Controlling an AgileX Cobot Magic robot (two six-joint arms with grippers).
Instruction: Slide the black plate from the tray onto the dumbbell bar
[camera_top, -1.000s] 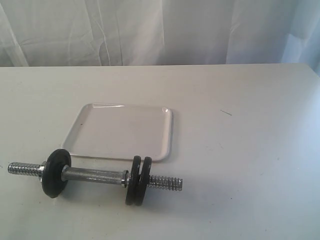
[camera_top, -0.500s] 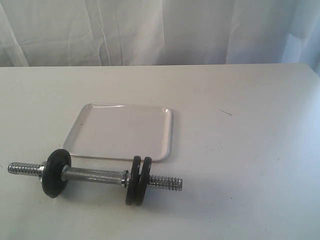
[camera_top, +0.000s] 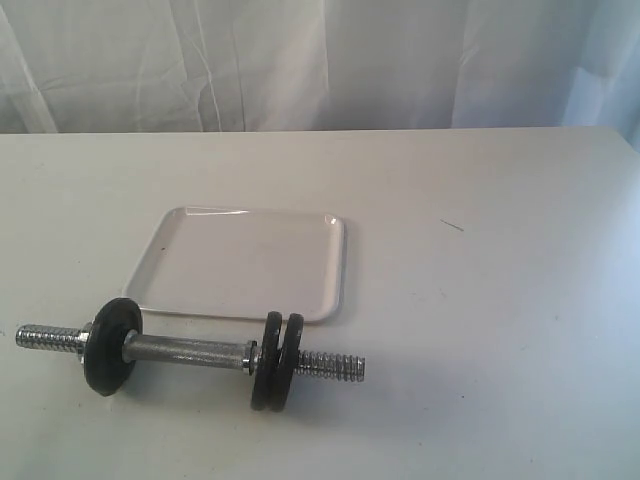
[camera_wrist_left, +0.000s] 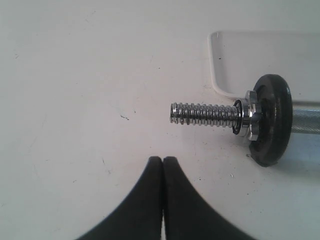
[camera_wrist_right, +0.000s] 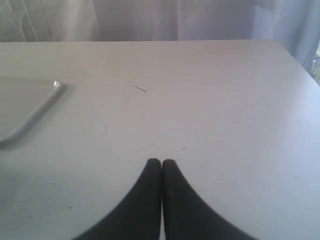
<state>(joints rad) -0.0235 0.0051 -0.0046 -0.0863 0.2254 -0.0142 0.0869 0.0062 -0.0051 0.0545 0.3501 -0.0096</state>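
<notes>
Above the white table, left gripper and right gripper are pressed together, empty; the dumbbell bar lies just beyond the left one's tips.

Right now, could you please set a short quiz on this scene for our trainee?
1. True or false: a black disc lies in the white tray.
2. How many black discs sit on the bar? A) one B) two C) three
3. Fill in: the left fingers and right fingers are both ____.

Key: 1 false; 2 C; 3 shut.
</notes>
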